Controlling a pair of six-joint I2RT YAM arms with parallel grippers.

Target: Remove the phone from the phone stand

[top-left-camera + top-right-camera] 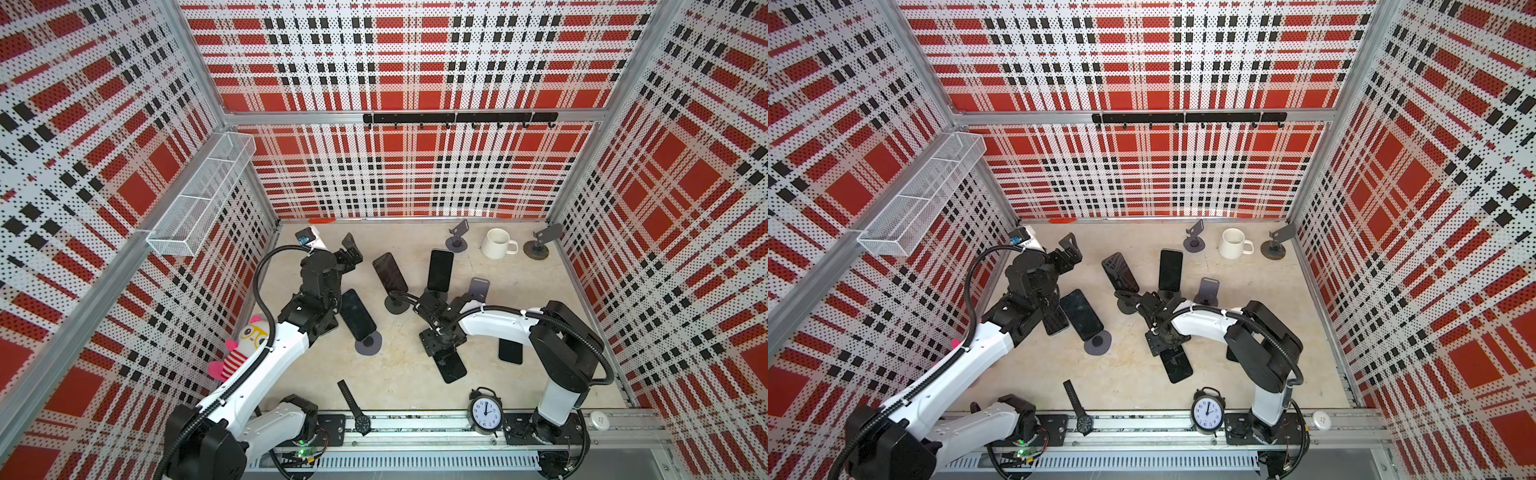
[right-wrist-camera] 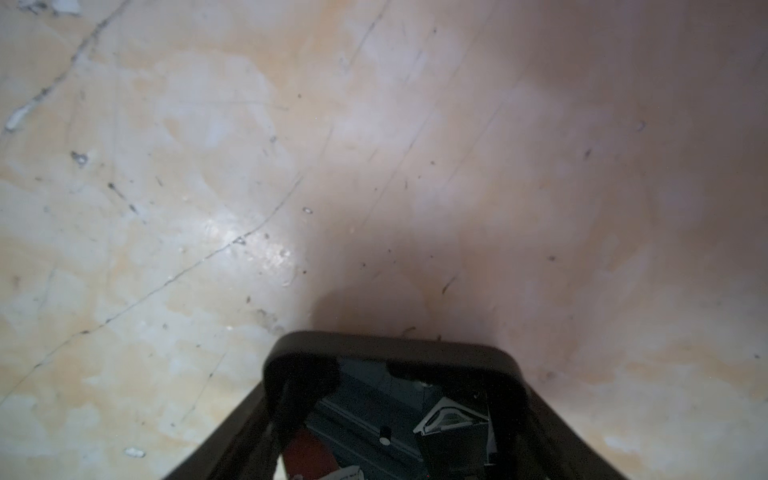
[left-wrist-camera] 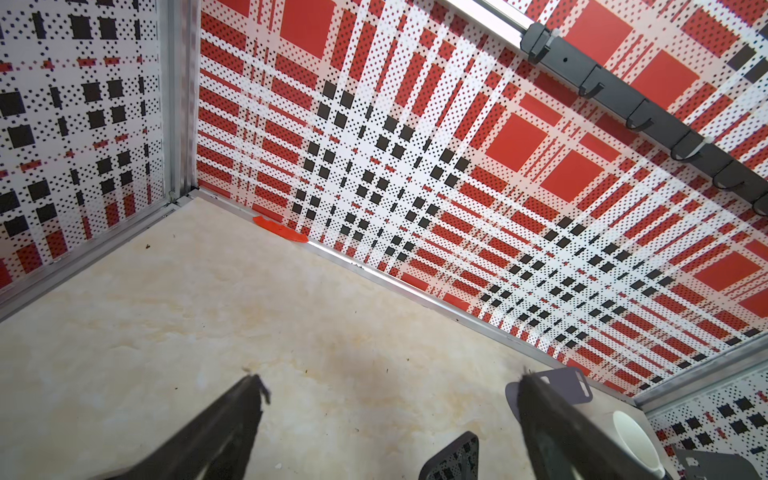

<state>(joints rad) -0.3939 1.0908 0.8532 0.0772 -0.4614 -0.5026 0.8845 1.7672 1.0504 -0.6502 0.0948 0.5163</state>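
My right gripper (image 1: 446, 356) (image 2: 401, 374) points toward the front of the table, shut across the width of a black phone (image 1: 452, 368) (image 1: 1178, 366) (image 2: 395, 411) held low over the bare surface. Just behind that arm stands an empty grey phone stand (image 1: 478, 289) (image 1: 1208, 290). Three more dark phones lean on stands: one at the left (image 1: 357, 313), one in the middle (image 1: 390, 272) and one upright (image 1: 440, 270). My left gripper (image 1: 352, 253) (image 3: 390, 382) hangs open over bare table at the back left, with nothing between its fingers.
Two empty stands (image 1: 457, 237) (image 1: 542, 241) flank a white mug (image 1: 496, 243) at the back. Another phone (image 1: 510, 351) lies flat beside the right arm. An alarm clock (image 1: 485, 411) and a wristwatch (image 1: 353, 405) sit at the front rail, a plush toy (image 1: 245, 345) at the left.
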